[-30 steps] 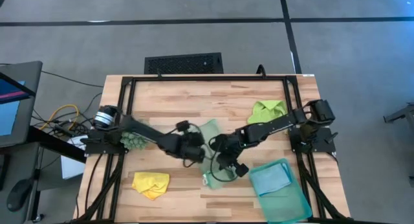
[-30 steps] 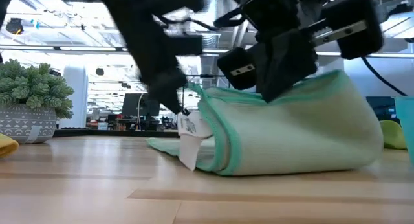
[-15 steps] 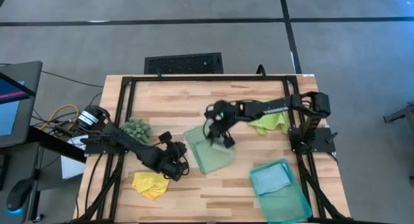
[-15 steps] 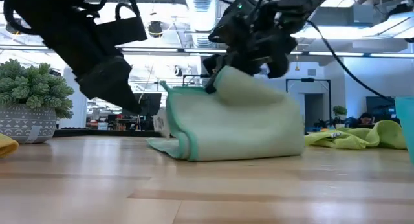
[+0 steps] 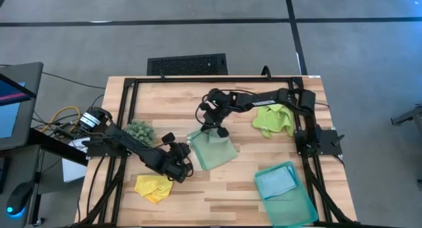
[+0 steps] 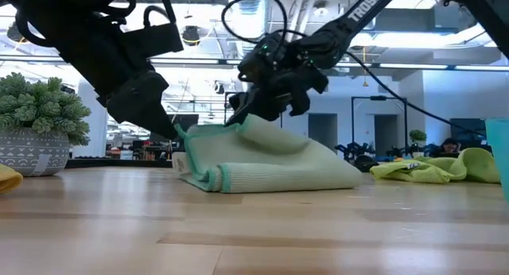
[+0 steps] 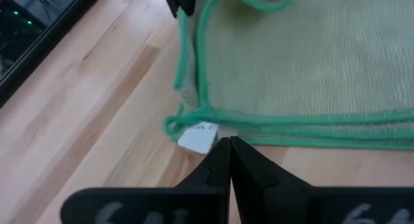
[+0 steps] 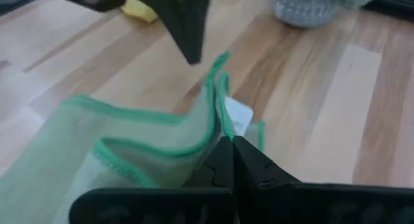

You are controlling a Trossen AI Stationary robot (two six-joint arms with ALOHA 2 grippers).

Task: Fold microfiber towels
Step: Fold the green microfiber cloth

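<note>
Bench [image 5: 224, 188] carried a folded sage towel [image 5: 212, 151] at its middle. At the near left lay the yellow towel [image 5: 153, 187], at the near right the blue towel [image 5: 275, 182] in a teal tray [image 5: 298, 206]. The left gripper [image 5: 186, 163], fingers pressed together, sat at the sage towel's far left corner beside its white tag [image 7: 197, 136]. The right gripper [image 5: 206, 120], closed, pinched the sage towel's far edge. Farther right lay the lime towel [image 5: 273, 119]; a spiky clump [image 5: 140, 131] sat at the left.

The right arm [image 6: 362, 9] bears white lettering reading "TROSSEN" in the low view. The small white tag [image 7: 196, 137] on the sage green towel [image 7: 304, 62] carries print that is too small to read.
</note>
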